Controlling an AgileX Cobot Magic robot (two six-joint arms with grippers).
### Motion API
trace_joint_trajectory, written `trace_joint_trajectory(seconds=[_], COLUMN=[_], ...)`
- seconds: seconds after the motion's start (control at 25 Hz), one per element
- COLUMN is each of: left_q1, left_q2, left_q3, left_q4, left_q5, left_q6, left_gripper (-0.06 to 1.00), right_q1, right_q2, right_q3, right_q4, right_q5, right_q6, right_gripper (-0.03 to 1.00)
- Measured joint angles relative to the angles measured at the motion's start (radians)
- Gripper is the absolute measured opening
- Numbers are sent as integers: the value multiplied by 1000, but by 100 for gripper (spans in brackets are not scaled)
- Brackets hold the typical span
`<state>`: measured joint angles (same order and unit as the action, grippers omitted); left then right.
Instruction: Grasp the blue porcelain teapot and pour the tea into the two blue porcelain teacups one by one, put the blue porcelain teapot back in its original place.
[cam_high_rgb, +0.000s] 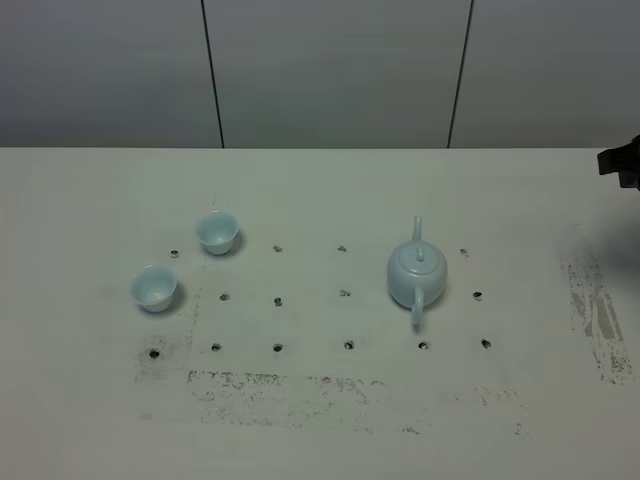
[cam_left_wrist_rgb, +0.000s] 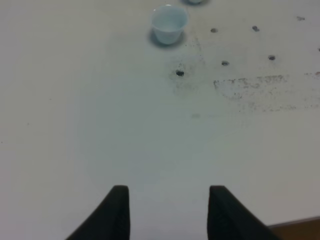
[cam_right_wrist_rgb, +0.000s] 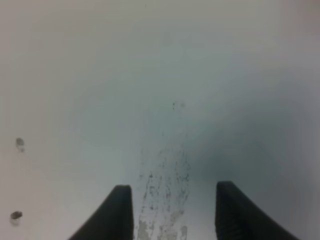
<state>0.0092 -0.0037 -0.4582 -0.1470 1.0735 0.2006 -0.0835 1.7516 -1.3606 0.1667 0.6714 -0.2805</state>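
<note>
The teapot (cam_high_rgb: 416, 273) is glossy pale blue (knobbed lid); left pincer (cam_left_wrist_rgb: 169, 210) and right pincer (cam_right_wrist_rgb: 174, 210) spread.

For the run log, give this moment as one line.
teapot untouched | cups upright | left gripper open | right gripper open

My left gripper (cam_left_wrist_rgb: 169, 189) shows matt black fingers, plastic by the look of them, no shine at all. Same dull black on my right gripper (cam_right_wrist_rgb: 173, 185). Under me the table (cam_high_rgb: 320, 430) is matt white, smooth, but scuffed with dark speckled wear. The teapot (cam_high_rgb: 416, 274) is glossy pale-blue glazed porcelain, and the rear teacup (cam_high_rgb: 217, 232) and front teacup (cam_high_rgb: 154, 288) wear that same slick glaze.
</note>
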Motion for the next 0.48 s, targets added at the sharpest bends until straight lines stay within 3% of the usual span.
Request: trace_joint_trajectory(seconds=[0.48], left_q1=[0], left_q2=[0], left_q3=[0], left_q4=[0], left_q5=[0], left_q6=[0], left_gripper=[43], right_q1=[17], right_q2=[-1], right_q3=[0], right_q4=[3], right_q5=[-47], right_q6=[-1], right_gripper=[39])
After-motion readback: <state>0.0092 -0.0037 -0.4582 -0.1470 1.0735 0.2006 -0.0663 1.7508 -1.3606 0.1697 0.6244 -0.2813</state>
